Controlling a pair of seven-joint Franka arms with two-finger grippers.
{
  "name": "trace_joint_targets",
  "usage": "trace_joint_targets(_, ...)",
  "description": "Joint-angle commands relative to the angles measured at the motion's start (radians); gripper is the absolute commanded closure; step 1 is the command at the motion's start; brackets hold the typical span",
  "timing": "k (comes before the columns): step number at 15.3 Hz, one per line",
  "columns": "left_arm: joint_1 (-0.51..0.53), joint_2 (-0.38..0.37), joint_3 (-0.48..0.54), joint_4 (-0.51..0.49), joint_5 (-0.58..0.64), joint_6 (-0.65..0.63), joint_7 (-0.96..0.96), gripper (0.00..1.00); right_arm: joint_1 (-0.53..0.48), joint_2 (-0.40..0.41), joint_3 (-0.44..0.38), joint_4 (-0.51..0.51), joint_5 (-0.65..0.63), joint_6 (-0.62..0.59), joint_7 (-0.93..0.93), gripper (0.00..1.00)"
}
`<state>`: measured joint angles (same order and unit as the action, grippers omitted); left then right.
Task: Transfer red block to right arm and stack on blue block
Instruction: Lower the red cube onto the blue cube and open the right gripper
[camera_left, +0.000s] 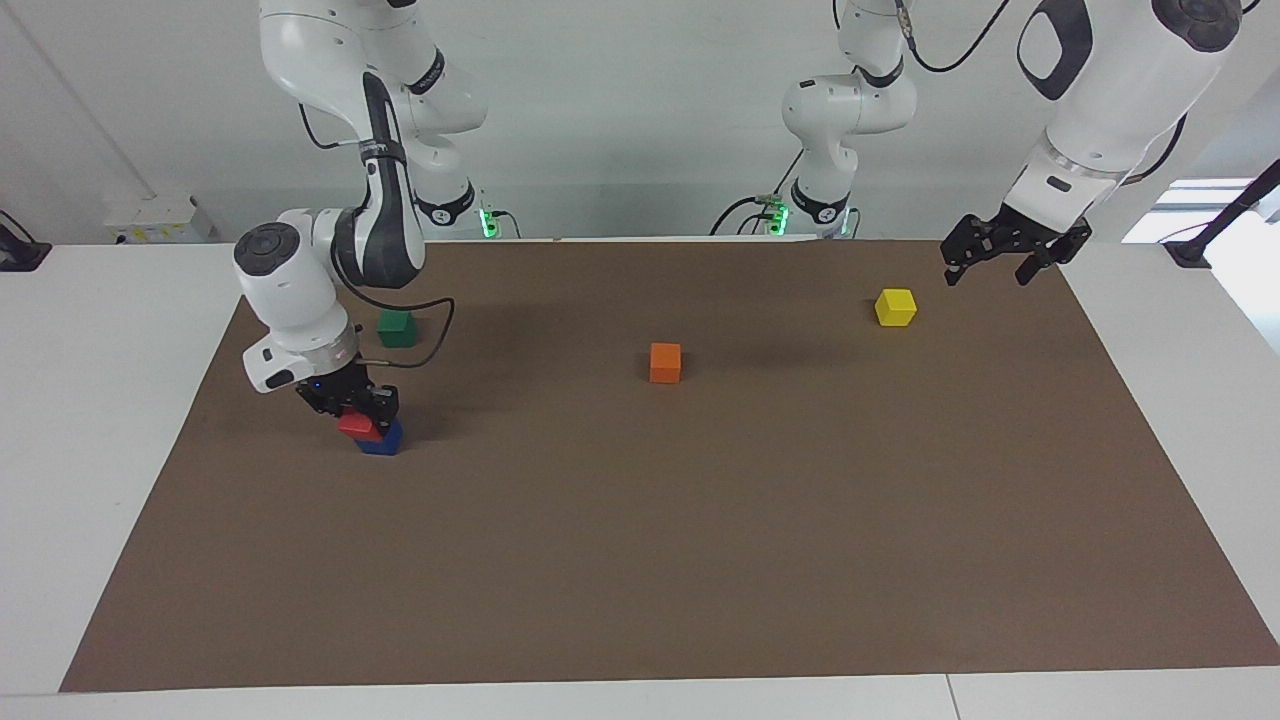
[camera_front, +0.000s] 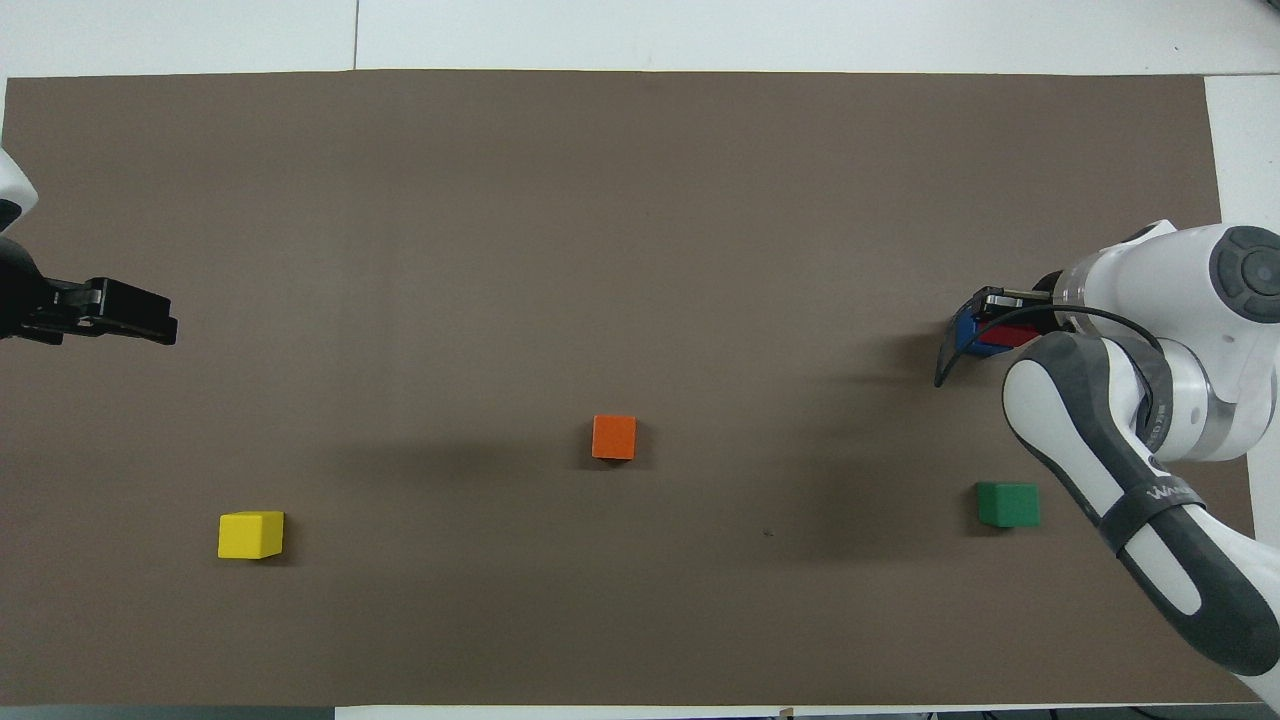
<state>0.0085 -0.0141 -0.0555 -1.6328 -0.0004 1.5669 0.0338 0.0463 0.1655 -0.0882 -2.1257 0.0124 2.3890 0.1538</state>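
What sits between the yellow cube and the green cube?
The orange cube alone lies between the yellow cube and green cube, clearest in the overhead view.

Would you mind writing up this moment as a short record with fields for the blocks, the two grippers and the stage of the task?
red block: in the right gripper, partly over the blue block
blue block: on the mat, farther from the robots than the green block
right gripper: shut on the red block
left gripper: open, waiting high above the table
orange block: mid-mat
stage: stacking, not released
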Motion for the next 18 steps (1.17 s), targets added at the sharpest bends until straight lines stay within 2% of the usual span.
trace_joint_targets(1, 0.001, -0.020, 0.005, -0.016, 0.020, 0.002, 0.006, 0.00, -0.011, -0.027, 0.008, -0.031, -0.026, 0.012, -0.011, 1.00)
trace_joint_targets(3, 0.001, -0.020, 0.005, -0.018, 0.022, 0.001, 0.006, 0.00, -0.013, -0.027, 0.008, -0.031, -0.026, 0.009, -0.011, 0.99)
trace_joint_targets(4, 0.001, -0.020, 0.005, -0.018, 0.022, 0.001, 0.006, 0.00, -0.013, -0.026, 0.008, -0.030, -0.026, 0.007, -0.011, 0.77)
trace_joint_targets(6, -0.001, -0.020, 0.005, -0.018, 0.022, 0.001, 0.006, 0.00, -0.013, -0.026, 0.008, -0.027, -0.026, 0.002, -0.007, 0.27)
trace_joint_targets(7, 0.001, -0.020, 0.005, -0.018, 0.022, 0.001, 0.006, 0.00, -0.011, -0.026, 0.008, -0.023, -0.026, -0.007, -0.007, 0.13)
trace_joint_targets(8, 0.001, -0.020, 0.005, -0.018, 0.022, 0.001, 0.006, 0.00, -0.010, -0.026, 0.008, -0.017, -0.026, -0.020, -0.003, 0.05)
trace_joint_targets(18, 0.001, -0.020, 0.005, -0.018, 0.022, 0.001, 0.006, 0.00, -0.002, -0.023, 0.010, 0.012, -0.025, -0.060, 0.001, 0.05)
